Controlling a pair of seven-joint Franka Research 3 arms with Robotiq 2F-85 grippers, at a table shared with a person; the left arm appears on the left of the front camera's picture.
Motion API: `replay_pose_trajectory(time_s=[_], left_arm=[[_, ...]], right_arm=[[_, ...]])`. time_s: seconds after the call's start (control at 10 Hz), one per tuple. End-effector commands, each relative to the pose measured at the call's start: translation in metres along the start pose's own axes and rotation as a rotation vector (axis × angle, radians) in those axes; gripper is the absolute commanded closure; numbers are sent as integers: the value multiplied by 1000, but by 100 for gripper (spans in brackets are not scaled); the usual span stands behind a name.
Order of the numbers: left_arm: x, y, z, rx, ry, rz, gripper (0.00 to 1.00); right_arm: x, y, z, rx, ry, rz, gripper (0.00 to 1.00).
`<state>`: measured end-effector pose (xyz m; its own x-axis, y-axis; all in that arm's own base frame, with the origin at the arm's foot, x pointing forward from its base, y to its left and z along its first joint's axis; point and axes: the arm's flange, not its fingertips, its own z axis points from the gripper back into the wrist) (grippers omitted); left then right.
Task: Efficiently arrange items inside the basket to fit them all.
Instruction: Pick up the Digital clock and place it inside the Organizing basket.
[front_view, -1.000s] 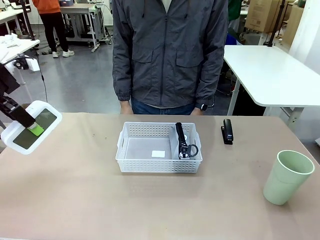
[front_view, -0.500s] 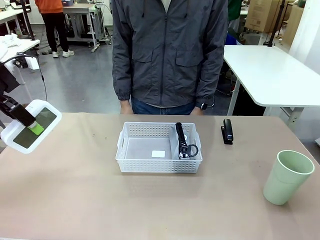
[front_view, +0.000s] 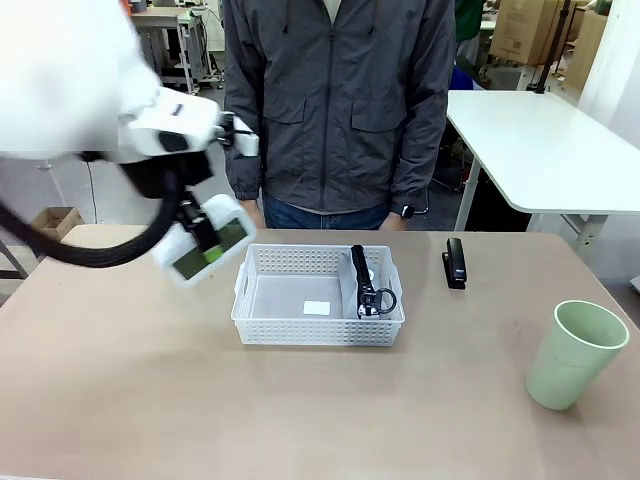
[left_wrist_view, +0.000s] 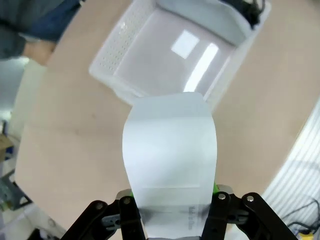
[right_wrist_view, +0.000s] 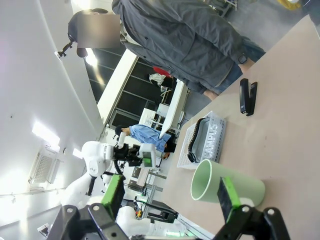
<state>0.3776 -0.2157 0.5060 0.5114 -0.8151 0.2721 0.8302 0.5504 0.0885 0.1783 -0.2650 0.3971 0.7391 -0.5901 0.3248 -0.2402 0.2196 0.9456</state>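
Item in hand: small white box (front_view: 178, 267), held off the table just left of the basket (front_view: 300, 328).
Your left gripper (front_view: 210, 249) is clamped across the middle of the box, which hangs tilted; in the left wrist view its far end (left_wrist_view: 170, 150) points toward the basket's near wall (left_wrist_view: 117, 75). Your right gripper (right_wrist_view: 170, 200) is spread wide and holds nothing. In the basket: grey pouch (front_view: 362, 280), standing on edge against the right wall. On the table: black stapler (front_view: 455, 262), right of the basket; pale green cup (front_view: 575, 355), upright near the right edge, well apart. A person (front_view: 340, 100) stands at the far side.
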Motion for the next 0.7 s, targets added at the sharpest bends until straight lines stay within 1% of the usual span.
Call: replay_pose_trajectory(time_s=[0.0, 0.1, 0.2, 0.3, 0.5, 0.6], left_arm=[[43, 37, -27, 13, -17, -64, 50], [66, 40, -51, 32, -56, -89, 50], [80, 38, -74, 24, -28, -129, 50], [92, 34, -91, -20, 10, -158, 50], [104, 25, -125, -52, 61, -176, 50], [107, 20, -138, -99, 78, -178, 50]], right_arm=[[3, 0, -1, 14, -13, 28, 0], [3, 0, -1, 14, -13, 28, 0], [3, 0, -1, 14, -13, 28, 0], [3, 0, -1, 14, -13, 28, 0], [3, 0, -1, 14, -13, 28, 0], [3, 0, -1, 14, -13, 28, 0]])
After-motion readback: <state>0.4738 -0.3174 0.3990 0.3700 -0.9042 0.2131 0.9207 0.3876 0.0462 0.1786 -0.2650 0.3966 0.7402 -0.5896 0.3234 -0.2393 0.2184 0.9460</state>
